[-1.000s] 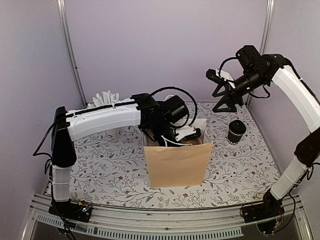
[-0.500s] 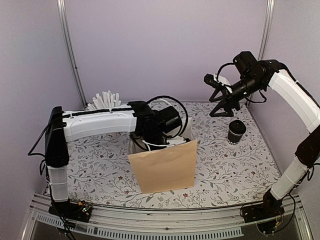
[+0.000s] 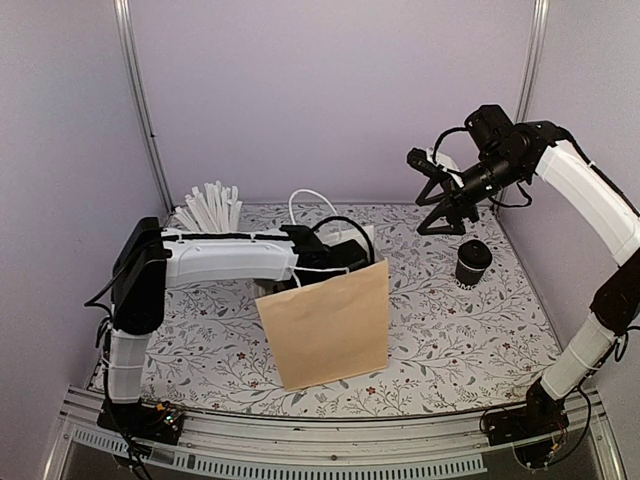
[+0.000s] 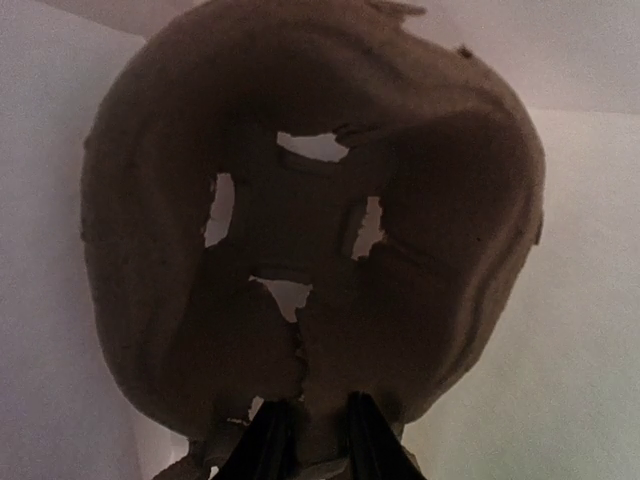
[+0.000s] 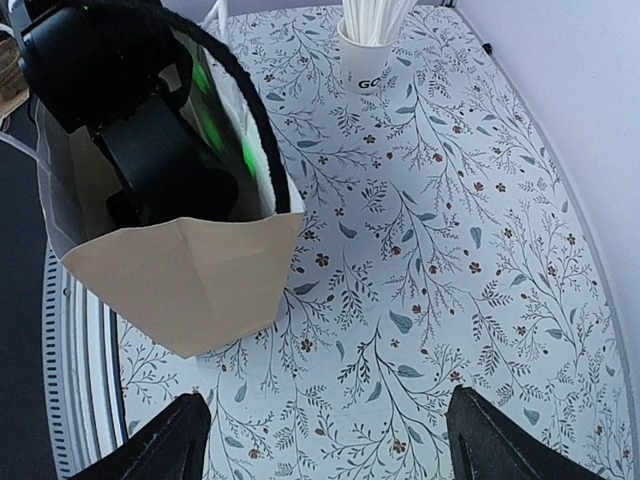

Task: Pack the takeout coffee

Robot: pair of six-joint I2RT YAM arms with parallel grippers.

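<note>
The takeout coffee (image 3: pixel 472 263), a small black cup with a black lid on, stands upright on the flowered table at the right. My right gripper (image 3: pixel 443 222) hangs open in the air just above and to the left of it, with nothing between its fingers (image 5: pixel 180 435). The cup is out of the right wrist view. My left gripper (image 4: pixel 318 440) is down inside the brown paper bag (image 3: pixel 325 325), shut on the edge of the brown pulp cup carrier (image 4: pixel 300 220). From above, the bag's front wall hides the carrier.
The bag stands open at mid-table, its white handles (image 3: pixel 310 200) sticking up, with the left arm (image 3: pixel 230 255) reaching into it. The right wrist view looks down at the bag (image 5: pixel 180 270) from above. A white cup of white sticks (image 3: pixel 210 205) stands at the back left.
The left arm has sunk deeper into the bag, which has slid left and toward the front. The right gripper has dropped slightly.
</note>
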